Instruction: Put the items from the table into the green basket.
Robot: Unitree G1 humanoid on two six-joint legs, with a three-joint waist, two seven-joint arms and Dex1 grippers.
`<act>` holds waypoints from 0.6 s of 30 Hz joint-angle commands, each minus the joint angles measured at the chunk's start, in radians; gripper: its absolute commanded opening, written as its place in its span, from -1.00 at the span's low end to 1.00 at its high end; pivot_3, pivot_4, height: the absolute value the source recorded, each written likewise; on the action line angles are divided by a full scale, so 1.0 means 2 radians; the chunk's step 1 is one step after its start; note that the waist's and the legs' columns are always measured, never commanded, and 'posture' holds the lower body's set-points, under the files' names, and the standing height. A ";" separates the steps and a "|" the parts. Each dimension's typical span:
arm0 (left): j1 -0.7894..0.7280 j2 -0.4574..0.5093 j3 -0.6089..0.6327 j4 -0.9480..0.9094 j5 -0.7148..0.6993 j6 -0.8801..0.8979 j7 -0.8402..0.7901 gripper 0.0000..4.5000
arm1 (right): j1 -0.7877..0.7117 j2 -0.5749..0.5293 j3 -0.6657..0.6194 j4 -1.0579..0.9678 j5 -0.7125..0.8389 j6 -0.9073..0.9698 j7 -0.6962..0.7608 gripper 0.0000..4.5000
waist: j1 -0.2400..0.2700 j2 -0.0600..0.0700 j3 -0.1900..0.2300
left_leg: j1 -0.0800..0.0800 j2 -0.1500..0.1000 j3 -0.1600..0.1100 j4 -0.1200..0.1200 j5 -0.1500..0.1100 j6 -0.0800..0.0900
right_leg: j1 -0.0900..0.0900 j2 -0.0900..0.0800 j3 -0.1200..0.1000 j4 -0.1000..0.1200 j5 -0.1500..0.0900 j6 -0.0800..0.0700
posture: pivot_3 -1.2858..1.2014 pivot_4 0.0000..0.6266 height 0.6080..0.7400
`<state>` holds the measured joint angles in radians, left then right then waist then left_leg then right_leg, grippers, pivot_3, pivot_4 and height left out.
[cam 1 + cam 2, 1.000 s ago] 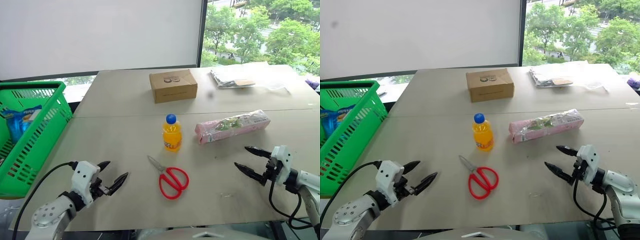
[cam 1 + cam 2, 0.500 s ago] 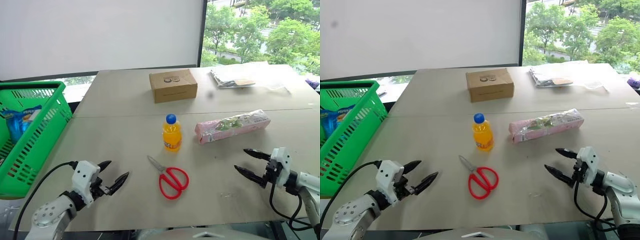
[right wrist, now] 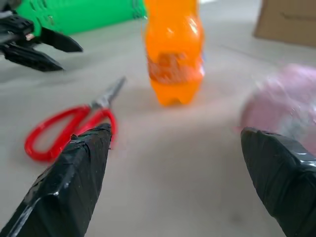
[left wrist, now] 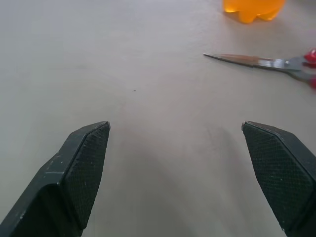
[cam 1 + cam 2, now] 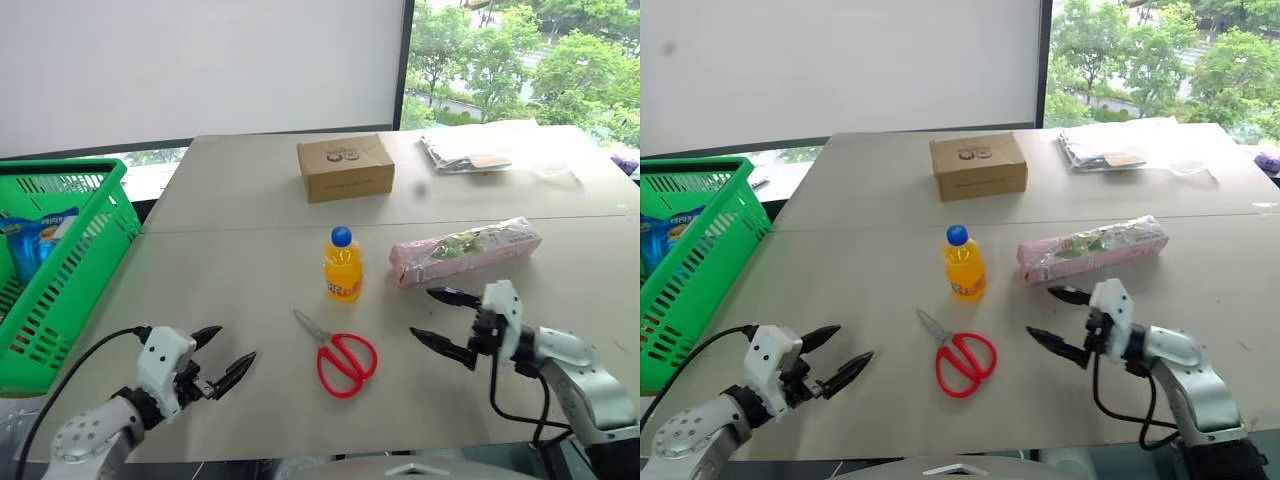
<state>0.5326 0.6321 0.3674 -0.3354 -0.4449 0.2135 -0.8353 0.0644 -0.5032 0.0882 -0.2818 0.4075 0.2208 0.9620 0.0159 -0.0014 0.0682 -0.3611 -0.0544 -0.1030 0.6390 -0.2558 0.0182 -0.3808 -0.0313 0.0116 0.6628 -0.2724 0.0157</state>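
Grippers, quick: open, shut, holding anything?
Left gripper: open, holding nothing.
Right gripper: open, holding nothing.

White wall [image 5: 200, 70] behind table. Big window [image 5: 520, 60] on right, green trees [image 5: 560, 70] outside, bright daylight. Thin window strip [image 5: 150, 157] under wall

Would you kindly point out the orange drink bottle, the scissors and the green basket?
orange drink bottle [image 5: 343, 275], left eye view, on its orange body.
scissors [image 5: 347, 364], left eye view, on the red handles.
green basket [image 5: 78, 249], left eye view, on its slotted side wall.
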 commanded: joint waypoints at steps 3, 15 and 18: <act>-0.002 0.089 0.133 -0.041 -0.134 0.040 -0.131 0.98 | -0.050 0.032 0.100 -0.067 -0.063 0.103 -0.086 1.00 | 0.001 -0.001 0.002 | -0.002 0.001 0.000 0.000 0.000 0.000 | -0.002 0.000 -0.001 0.000 0.000 0.000 | 0.08 -0.85 1.00; 0.037 0.179 0.190 -0.122 -0.143 0.074 -0.273 0.98 | -0.093 0.001 0.179 -0.065 -0.126 0.207 -0.106 1.00 | 0.001 -0.001 0.007 | -0.003 0.000 0.003 -0.001 -0.001 0.003 | -0.004 -0.001 0.001 -0.002 0.000 -0.001 | 0.08 -0.81 1.00; 0.029 0.170 0.172 -0.123 -0.128 0.069 -0.266 1.00 | -0.098 -0.008 0.196 -0.067 -0.135 0.209 -0.100 0.67 | 0.000 -0.001 0.007 | -0.003 0.000 0.003 -0.001 -0.001 0.003 | -0.003 -0.001 0.001 -0.002 0.000 0.000 | 0.08 -0.81 1.00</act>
<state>0.5933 0.9754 0.7193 -0.5664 -0.7144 0.3662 -1.3683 -0.1332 -0.5059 0.4580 -0.4091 0.1615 0.6272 0.7581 0.0168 -0.0036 0.0816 -0.3665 -0.0550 -0.0976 0.6369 -0.2571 0.0246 -0.3878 -0.0332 0.0135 0.6597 -0.2721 0.0151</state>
